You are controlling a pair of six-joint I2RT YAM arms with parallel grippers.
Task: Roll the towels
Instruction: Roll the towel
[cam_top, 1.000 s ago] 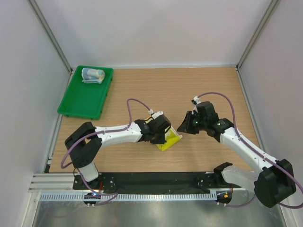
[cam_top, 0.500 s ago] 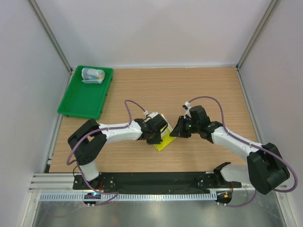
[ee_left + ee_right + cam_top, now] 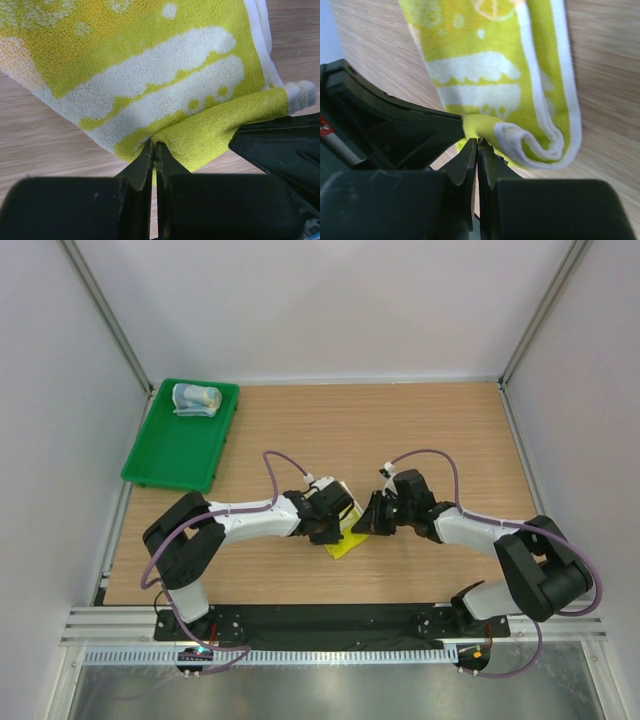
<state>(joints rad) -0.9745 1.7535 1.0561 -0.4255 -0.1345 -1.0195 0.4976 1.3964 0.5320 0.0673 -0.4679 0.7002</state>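
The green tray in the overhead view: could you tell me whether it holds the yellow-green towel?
No, the green tray holds only the light blue towel; the yellow-green towel lies on the table.

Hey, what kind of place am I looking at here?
Probably a robot lab test cell, not a home: a wooden tabletop boxed in by plain white panels, a left arm and right arm mounted on a black plate at its near edge, and a green tray holding a rolled towel.

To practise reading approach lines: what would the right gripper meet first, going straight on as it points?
The yellow-green towel, whose fold the right gripper seems to pinch; right behind it, likely the left gripper.
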